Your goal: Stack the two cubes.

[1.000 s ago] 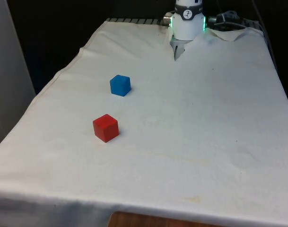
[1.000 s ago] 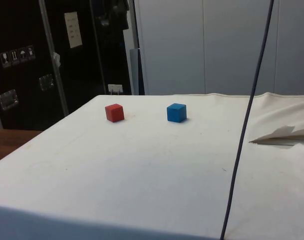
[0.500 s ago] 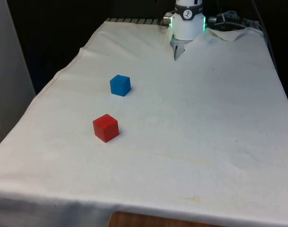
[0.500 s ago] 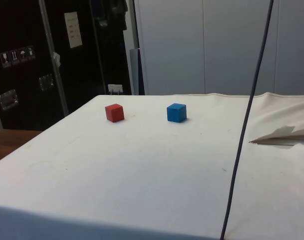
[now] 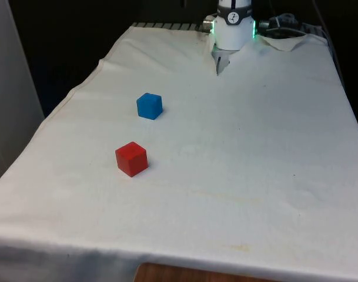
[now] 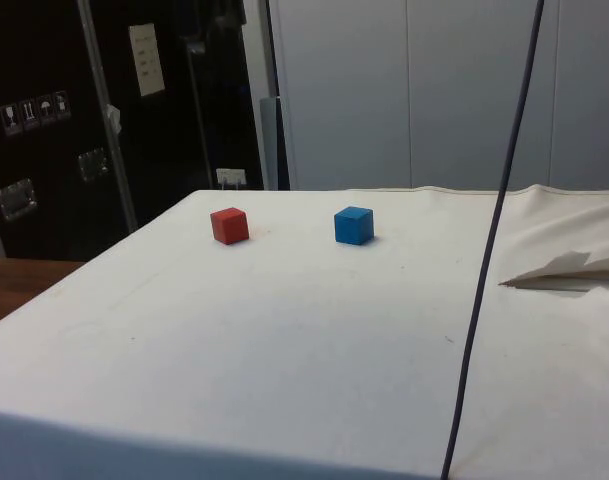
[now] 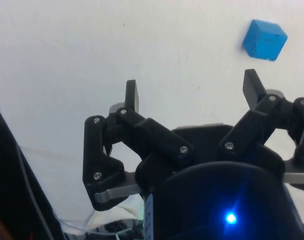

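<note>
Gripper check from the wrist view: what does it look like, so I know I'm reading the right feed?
The gripper is black throughout: two flat, narrow fingers on jointed linkage bars fixed with small silver screws, mounted on a rounded black body with silver metal brackets at its sides. In the front view, the arm's base is a white cylinder with a black band around it.

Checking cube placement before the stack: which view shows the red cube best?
The front view: the red cube sits near and unobstructed on the white cloth, apart from the blue cube. The side view shows it smaller, farther off.
</note>
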Motion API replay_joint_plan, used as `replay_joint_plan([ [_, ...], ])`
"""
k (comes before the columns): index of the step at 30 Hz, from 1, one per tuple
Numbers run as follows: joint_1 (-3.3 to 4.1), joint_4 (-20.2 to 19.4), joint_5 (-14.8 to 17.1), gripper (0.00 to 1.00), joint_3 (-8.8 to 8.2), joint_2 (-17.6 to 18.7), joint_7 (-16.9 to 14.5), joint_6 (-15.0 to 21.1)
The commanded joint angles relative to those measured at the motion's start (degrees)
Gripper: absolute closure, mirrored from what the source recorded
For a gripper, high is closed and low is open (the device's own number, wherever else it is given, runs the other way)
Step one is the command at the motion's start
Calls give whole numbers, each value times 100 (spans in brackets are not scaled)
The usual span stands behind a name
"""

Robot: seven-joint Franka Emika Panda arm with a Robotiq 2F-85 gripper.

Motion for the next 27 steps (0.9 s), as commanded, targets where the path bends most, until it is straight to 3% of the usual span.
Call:
replay_joint_plan([
  [1,-11,52,-6,0,-17,57,-34,69],
  [15,-11,80,0,0,-143,235,-212,596],
  [24,-52,160,69,0,-223,510,-424,1077],
  [25,-29,132,23,0,-241,481,-378,1054],
  [27,-57,166,80,0,-252,590,-487,1226],
])
